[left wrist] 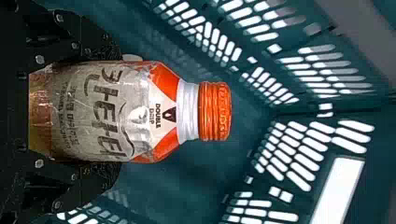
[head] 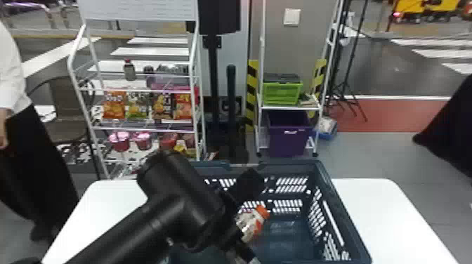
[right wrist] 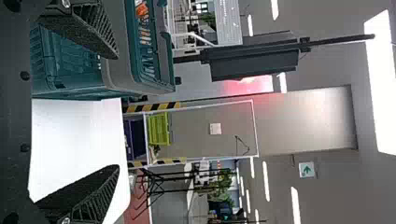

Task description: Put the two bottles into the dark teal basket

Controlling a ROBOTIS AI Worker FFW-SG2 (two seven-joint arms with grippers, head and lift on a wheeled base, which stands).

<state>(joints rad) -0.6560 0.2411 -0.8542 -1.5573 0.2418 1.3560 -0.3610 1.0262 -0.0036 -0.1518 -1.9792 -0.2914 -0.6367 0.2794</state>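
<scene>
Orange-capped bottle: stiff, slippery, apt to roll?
The bottle probably keeps its shape; its sides run nearly straight between the left jaws. Its shiny wrap could be a bit slippery. With that round body, it would likely roll if laid down.

Left arm (head: pixel 154 221): black and smooth, with a faint sheen; rounded tubular sections and a broad cylindrical joint (head: pixel 166 172). Left gripper (head: pixel 253 219): black, fitted with silvery round screws (left wrist: pixel 39 59); fingertips (left wrist: pixel 111 49) finely textured. Right gripper (right wrist: pixel 116 112): 2 black, wedge-shaped fingers (right wrist: pixel 86 30), rough-surfaced with ribbed sides; dark round recesses (right wrist: pixel 24 75) in the base.
</scene>
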